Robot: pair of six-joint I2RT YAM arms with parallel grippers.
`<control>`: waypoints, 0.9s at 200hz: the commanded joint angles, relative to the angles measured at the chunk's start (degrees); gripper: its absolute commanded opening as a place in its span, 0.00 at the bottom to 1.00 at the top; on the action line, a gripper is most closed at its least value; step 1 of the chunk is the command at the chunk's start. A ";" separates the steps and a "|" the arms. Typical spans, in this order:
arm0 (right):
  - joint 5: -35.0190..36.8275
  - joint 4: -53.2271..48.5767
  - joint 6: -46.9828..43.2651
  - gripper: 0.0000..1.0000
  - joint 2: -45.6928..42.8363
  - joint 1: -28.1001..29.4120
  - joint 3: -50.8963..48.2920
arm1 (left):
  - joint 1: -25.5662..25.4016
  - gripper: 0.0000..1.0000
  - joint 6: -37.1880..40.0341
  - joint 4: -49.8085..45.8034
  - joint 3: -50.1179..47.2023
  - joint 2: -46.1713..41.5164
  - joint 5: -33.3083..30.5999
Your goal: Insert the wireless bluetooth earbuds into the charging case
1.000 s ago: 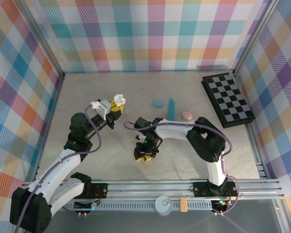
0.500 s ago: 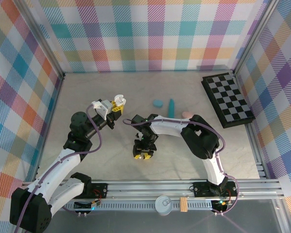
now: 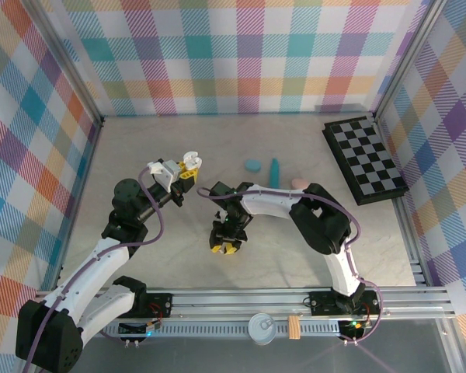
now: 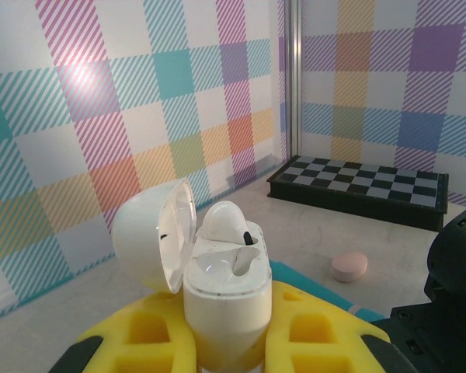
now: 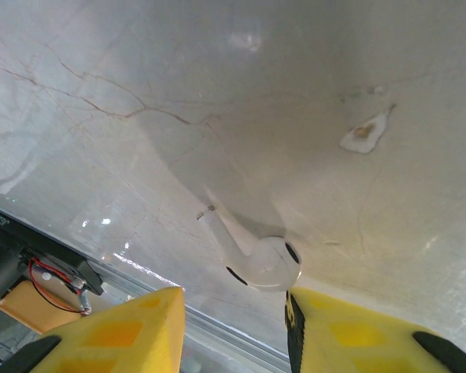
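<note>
One white earbud (image 5: 260, 260) lies before our partly open right gripper (image 5: 234, 301); our left gripper (image 4: 225, 342) clamps the open charging case (image 4: 221, 291); pinching likely comes next.

The right arm (image 3: 279, 203) is stretching leftward across the middle of the bench (image 3: 140, 140), barring the way from the near edge to the far side. Just behind it a blue case (image 3: 252, 165), a teal stick (image 3: 274, 172) and a pink case (image 3: 299, 183) are lying in a loose row. A chessboard (image 3: 363, 159) is filling the far right corner. The left tool (image 3: 186, 171) is holding a white case (image 4: 225, 303) up near the row's left end. Bare surface is lying open at the far left corner, between the arms by the near edge, and along the right edge. The right tool (image 5: 233, 311) is hanging low, its spread fingers flanking a white earbud (image 5: 256, 260).
</note>
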 commanded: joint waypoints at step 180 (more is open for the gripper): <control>-0.68 -10.57 -3.81 0.36 8.94 -1.32 10.67 | 0.66 0.00 1.74 1.13 -0.24 -1.25 -1.28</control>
